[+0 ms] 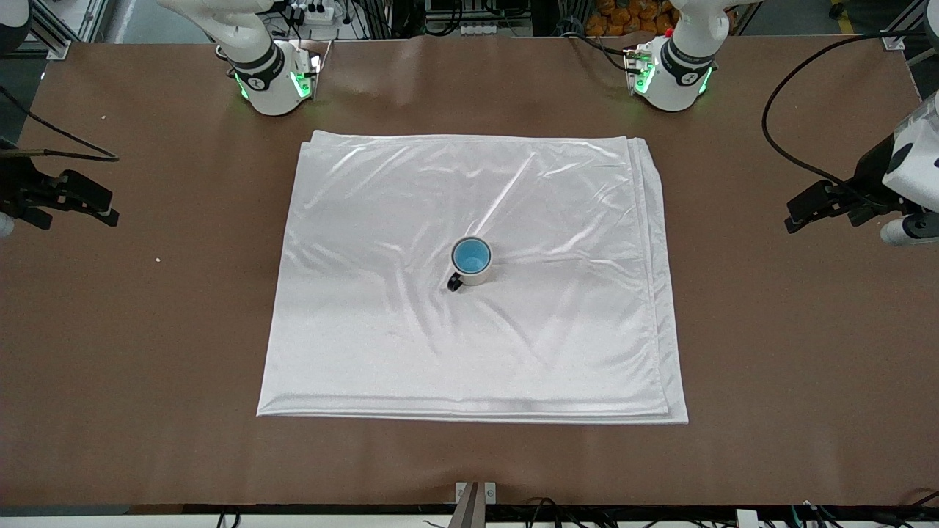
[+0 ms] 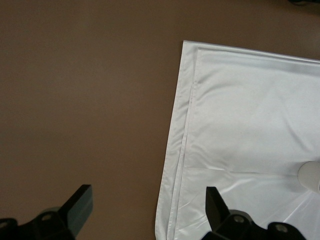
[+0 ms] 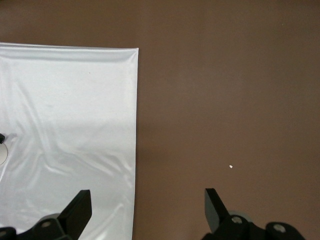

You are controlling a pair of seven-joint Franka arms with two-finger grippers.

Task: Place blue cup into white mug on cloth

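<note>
Room: past the arms' bases, metal framing, cables and a power strip; a pile of orange things near the left arm's base.
Surface: broad, brown and matte, with a few pale specks toward the right arm's end; a black cable loops over it near the left arm.
Cloth: a big shiny white square in the middle of the surface, folded in layers that show as stepped edges on the side toward the left arm's end; light wrinkles run across it and fan out around the mug.
Mug: small, white, upright on the cloth near its middle, black loop handle turned toward the front camera and the right arm's end.
Cup: sits inside the mug; only its bright blue inside and rim show, ringed by the mug's white rim.
Left gripper: over bare surface at the left arm's end, well apart from the cloth; the arm waits.
Left fingers: black, spread wide with nothing between them; its wrist view shows the cloth's layered edge and a sliver of the mug.
Right gripper: over bare surface at the right arm's end, well apart from the cloth; the arm waits.
Right fingers: black, spread wide and empty, straddling the cloth's edge in its wrist view.
</note>
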